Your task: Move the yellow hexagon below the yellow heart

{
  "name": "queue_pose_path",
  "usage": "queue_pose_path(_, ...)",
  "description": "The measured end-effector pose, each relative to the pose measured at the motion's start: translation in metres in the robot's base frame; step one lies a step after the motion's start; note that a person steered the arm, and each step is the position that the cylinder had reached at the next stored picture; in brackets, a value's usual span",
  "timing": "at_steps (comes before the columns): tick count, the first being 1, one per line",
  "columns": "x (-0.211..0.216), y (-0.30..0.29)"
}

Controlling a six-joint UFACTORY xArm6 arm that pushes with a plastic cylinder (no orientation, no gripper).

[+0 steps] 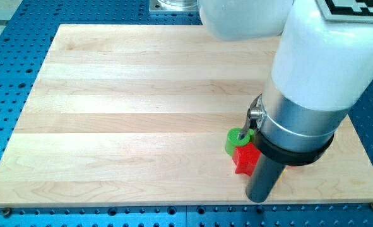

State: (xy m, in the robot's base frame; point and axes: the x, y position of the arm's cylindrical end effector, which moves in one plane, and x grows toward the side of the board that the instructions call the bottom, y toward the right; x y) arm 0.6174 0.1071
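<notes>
My dark rod comes down at the view's lower right, and my tip [257,199] rests on the board near its bottom edge. A red block [243,159], its shape unclear, lies just left of the rod and touches it or nearly does. A green round block [235,140] sits right above the red one, partly under the arm's collar. A thin yellow sliver [282,170] shows at the rod's right side, too little to tell its shape. No yellow hexagon or yellow heart can be made out; the arm hides that part of the board.
The wooden board [142,113] lies on a blue perforated table [9,75]. The arm's big white and grey body [312,75] covers the board's right side and upper right corner.
</notes>
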Motion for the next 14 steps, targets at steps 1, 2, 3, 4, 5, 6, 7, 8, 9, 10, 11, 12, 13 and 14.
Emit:
queue_pose_path(1,0.0,0.01)
queue_pose_path(2,0.0,0.028)
queue_pose_path(3,-0.001,0.048)
queue_pose_path(4,-0.006,0.065)
queue_pose_path(5,-0.022,0.077)
queue_pose_path(6,0.001,0.077)
queue_pose_path(7,-0.001,0.06)
queue_pose_path(8,0.0,0.052)
queue_pose_path(9,0.001,0.051)
queue_pose_path(10,-0.018,0.051)
queue_pose_path(11,-0.017,0.051)
queue_pose_path(12,-0.002,0.051)
queue_pose_path(13,-0.004,0.059)
queue_pose_path(14,-0.017,0.093)
